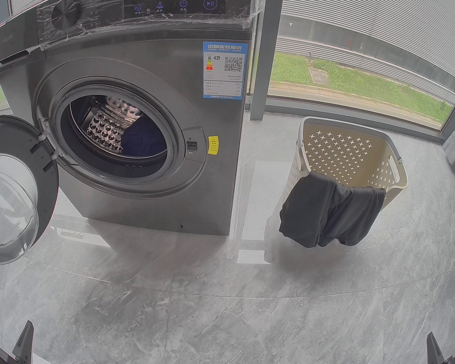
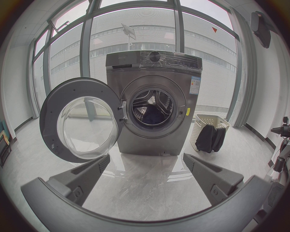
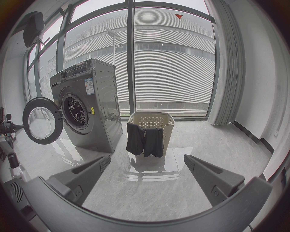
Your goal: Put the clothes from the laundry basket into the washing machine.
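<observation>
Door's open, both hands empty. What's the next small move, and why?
Probably reach the right hand toward the dark garment draped over the laundry basket rim: it hangs on that arm's side, the hand is open and short of it, and the washing machine door stands open.

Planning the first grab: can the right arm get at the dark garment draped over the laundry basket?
Probably not from here: the open right end effector is far from the dark garment, though only bare floor intervenes.
</observation>
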Motion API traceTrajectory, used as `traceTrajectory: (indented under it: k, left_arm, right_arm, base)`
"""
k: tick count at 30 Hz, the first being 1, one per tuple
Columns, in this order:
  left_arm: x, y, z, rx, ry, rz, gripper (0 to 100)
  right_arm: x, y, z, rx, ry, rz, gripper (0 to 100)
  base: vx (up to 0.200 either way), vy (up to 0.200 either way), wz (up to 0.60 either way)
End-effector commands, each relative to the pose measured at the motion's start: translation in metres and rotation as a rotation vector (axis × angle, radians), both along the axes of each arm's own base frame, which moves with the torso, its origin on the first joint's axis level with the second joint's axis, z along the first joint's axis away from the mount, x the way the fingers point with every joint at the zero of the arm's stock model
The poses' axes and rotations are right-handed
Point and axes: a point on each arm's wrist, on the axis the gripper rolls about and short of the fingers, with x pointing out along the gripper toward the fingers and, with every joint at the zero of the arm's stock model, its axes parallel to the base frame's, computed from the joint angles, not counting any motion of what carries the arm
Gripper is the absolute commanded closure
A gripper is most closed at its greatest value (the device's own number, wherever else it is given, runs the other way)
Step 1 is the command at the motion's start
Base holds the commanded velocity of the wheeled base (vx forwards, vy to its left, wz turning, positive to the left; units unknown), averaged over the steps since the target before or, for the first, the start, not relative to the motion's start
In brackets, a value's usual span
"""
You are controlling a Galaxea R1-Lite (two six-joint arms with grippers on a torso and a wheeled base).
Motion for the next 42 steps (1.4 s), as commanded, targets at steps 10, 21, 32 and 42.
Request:
traceTrajectory:
  k: [10,21,32,42]
  left_arm:
    - [0.0005,0.0000,-0.0042,-0.001,0.007,-0.001,0]
    - [0.0005,0.0000,-0.0042,-0.001,0.007,0.001,0]
    - [0.0005,0.0001,-0.0042,0.001,0.007,0.004,0]
    - [0.0005,0.0000,-0.0042,-0.002,0.007,0.001,0]
  right_arm:
    - [0.0009,0.0000,-0.0049,-0.001,0.011,0.003,0]
    - [0.0009,0.0000,-0.0049,0.001,0.011,0.003,0]
    - [0.0009,0.0000,-0.0049,-0.001,0.011,0.003,0]
    - [0.0009,0.0000,-0.0049,-0.001,0.011,0.003,0]
  base:
    - [0.100,0.000,0.00]
    - [0.000,-0.127,0.00]
    - [0.000,-0.200,0.00]
    - [0.000,0.000,-0.18]
